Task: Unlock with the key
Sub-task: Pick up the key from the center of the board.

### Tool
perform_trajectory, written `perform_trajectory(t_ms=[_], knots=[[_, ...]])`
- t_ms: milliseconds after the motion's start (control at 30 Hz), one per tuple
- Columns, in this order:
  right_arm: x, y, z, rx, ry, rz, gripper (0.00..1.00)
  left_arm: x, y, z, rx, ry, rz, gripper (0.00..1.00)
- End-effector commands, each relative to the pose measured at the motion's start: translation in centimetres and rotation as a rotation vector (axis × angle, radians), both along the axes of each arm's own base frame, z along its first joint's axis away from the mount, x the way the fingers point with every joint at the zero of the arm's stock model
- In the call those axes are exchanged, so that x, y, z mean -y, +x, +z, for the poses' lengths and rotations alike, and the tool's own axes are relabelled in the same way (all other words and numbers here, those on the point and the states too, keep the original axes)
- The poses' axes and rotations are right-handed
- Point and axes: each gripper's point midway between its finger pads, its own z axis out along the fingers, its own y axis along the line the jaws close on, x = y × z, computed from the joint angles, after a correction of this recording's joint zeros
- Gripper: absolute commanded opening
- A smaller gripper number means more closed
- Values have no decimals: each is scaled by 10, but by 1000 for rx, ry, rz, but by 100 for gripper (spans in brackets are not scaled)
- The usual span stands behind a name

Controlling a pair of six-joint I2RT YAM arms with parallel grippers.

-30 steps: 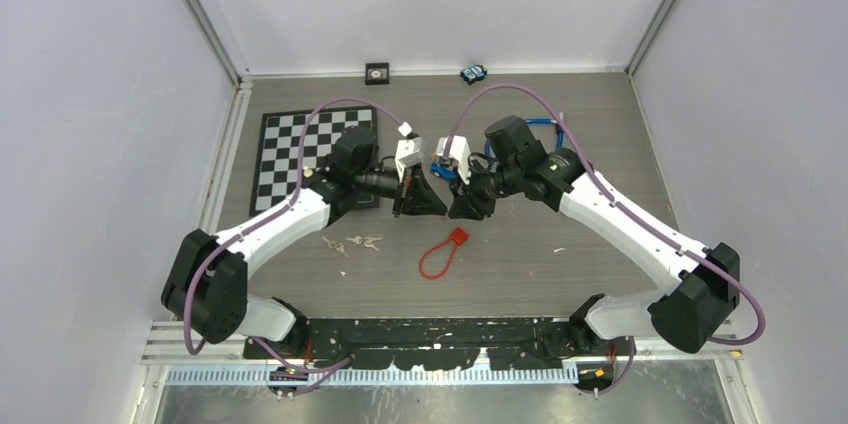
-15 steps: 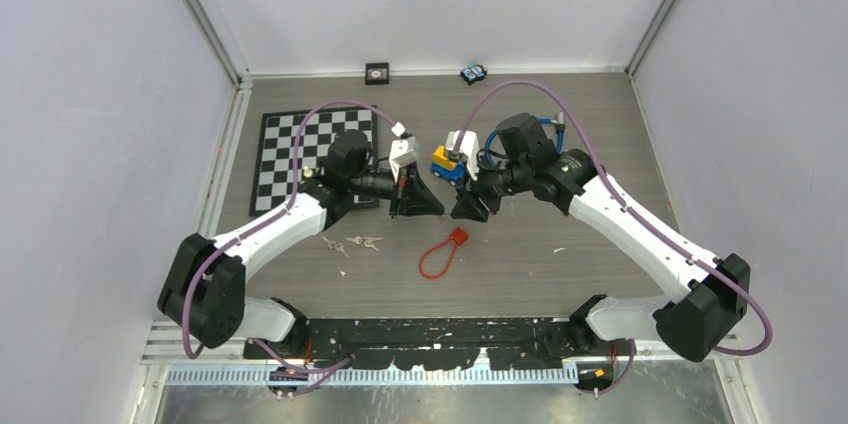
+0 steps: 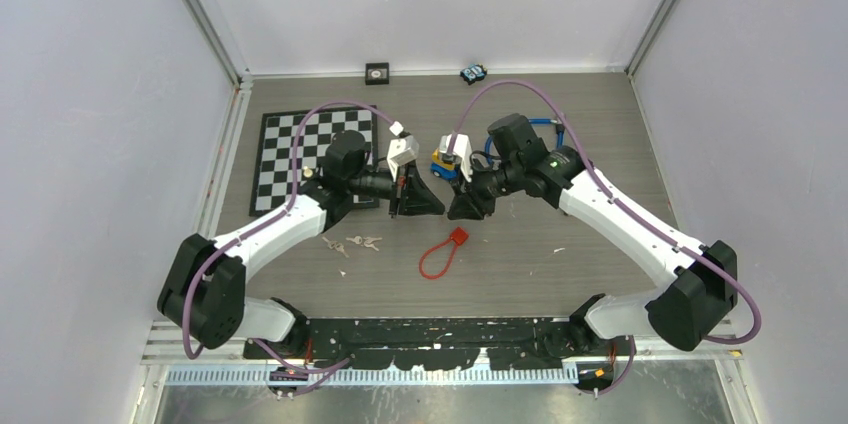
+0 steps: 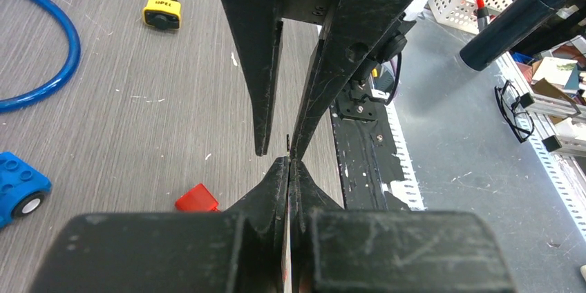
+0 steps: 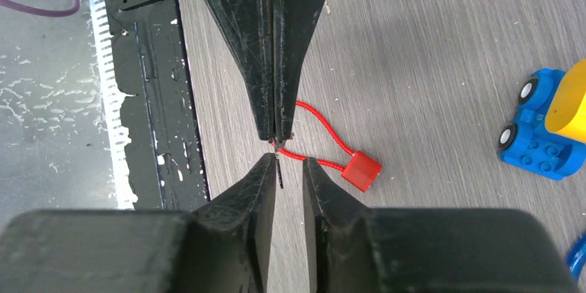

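Note:
A red padlock [image 3: 457,236] with a red cable loop [image 3: 434,263] lies on the table below both grippers; it also shows in the right wrist view [image 5: 362,170]. My left gripper [image 3: 438,208] is shut on a thin metal key [image 4: 287,144], whose tip sticks out past the fingertips. My right gripper [image 3: 455,210] faces it tip to tip, its jaws a narrow gap apart. In the right wrist view the key tip [image 5: 279,173] lies just inside the right gripper [image 5: 289,160], against one finger. In the left wrist view the left gripper [image 4: 289,162] shows closed.
A bunch of spare keys [image 3: 357,242] lies left of the padlock. A blue and yellow toy car [image 3: 445,164] and a blue cable [image 3: 540,125] lie behind the grippers. A checkerboard mat [image 3: 300,149] is at the left. Two small objects [image 3: 377,72] [image 3: 473,73] sit at the back edge.
My right gripper drew a little to the right, then came back left to the left gripper's tip. The left arm has barely moved. The padlock has not moved.

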Motion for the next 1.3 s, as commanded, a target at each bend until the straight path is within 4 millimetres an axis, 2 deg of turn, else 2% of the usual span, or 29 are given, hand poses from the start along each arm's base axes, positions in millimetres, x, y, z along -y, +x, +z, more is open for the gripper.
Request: perform_trajectory(t_ms=[0, 133, 233, 267, 400, 600, 900, 1267], knots=[[-4, 0, 14, 33, 44, 30, 22, -2, -3, 16, 62, -47, -14, 0], [-4, -1, 15, 35, 47, 33, 12, -2, -2, 16, 61, -46, -11, 0], [-4, -3, 16, 39, 52, 42, 1, -3, -1, 15, 61, -46, -5, 0], [-3, -3, 17, 42, 53, 41, 0, -4, 0, 14, 62, -45, -1, 0], [-2, -4, 20, 55, 57, 44, 0, -4, 4, 12, 72, -35, 16, 0], [-3, -2, 17, 45, 47, 41, 1, 0, 11, 8, 50, 0, 17, 12], [-3, 3, 11, 42, 29, 19, 0, 3, 11, 8, 39, 11, 12, 29], [-5, 6, 7, 31, 22, 13, 0, 7, 15, 12, 25, 12, 15, 35]])
